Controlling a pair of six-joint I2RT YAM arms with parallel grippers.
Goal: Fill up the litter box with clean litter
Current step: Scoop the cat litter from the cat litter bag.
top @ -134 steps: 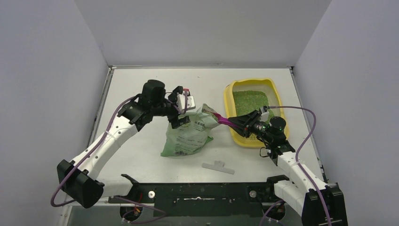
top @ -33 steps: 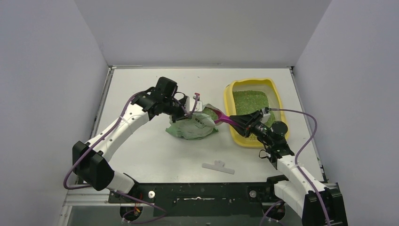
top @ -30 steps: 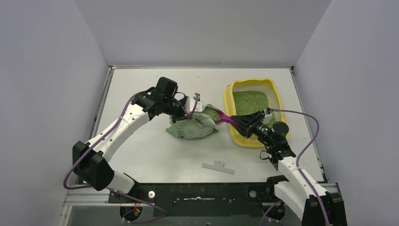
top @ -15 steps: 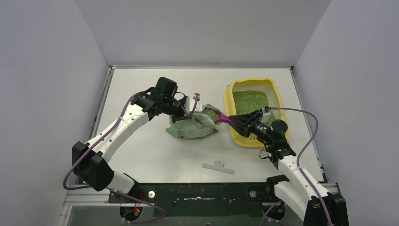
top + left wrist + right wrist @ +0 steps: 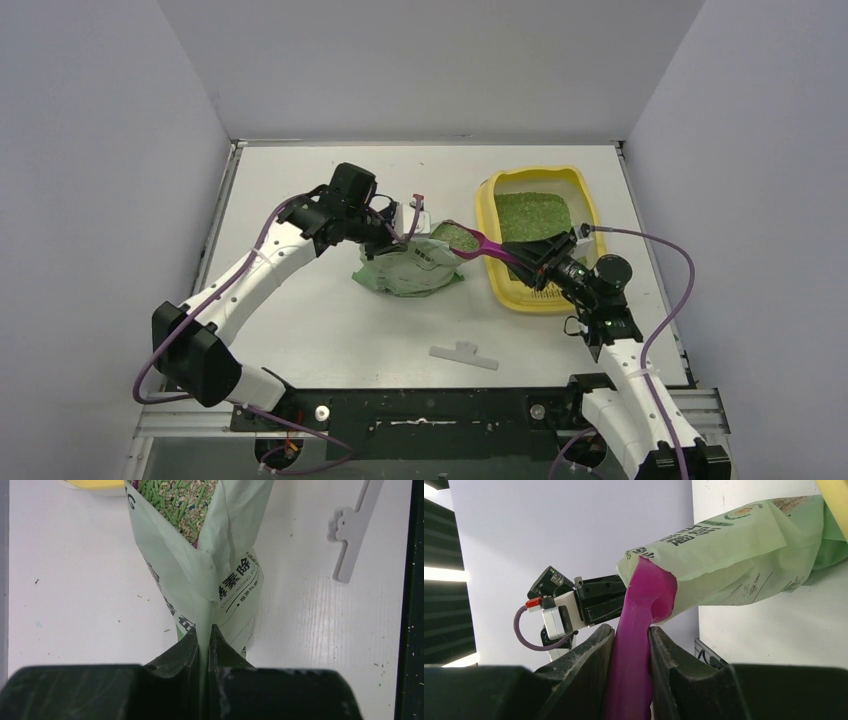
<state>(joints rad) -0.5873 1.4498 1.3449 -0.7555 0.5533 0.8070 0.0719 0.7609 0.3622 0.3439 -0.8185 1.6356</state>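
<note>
Top external view: my left gripper [image 5: 399,228] is clenched on the upper edge of the green bag [image 5: 405,272]. Left wrist view confirms it: the bag film runs straight into the closed jaws, pinched flat, no gap. The bag sits on the table [image 5: 300,330] near the middle, slumped, with its mouth held open toward the right. Through the mouth I see pellets inside, mostly green with some tan ones mixed in.

My right gripper [image 5: 527,257] is grasping the handle of the magenta scoop [image 5: 482,243]. In the right wrist view both fingers press on the handle's sides, and the scoop head is right at the bag's mouth. From above, the scoop bowl sits level over the bag opening with a load of green granules in it. The handle crosses the left rim of the litter box [image 5: 535,173].

The litter box is on the right side of the table, just beside the bag, long side running away from the arm bases. The clean litter [image 5: 533,215] already covers the floor of its far and middle part. The near end is partly hidden by the right gripper and wrist, so I cannot tell the fill there.

A grey clip [image 5: 464,354] lies flat on the table in front of the bag, well apart from both grippers.
</note>
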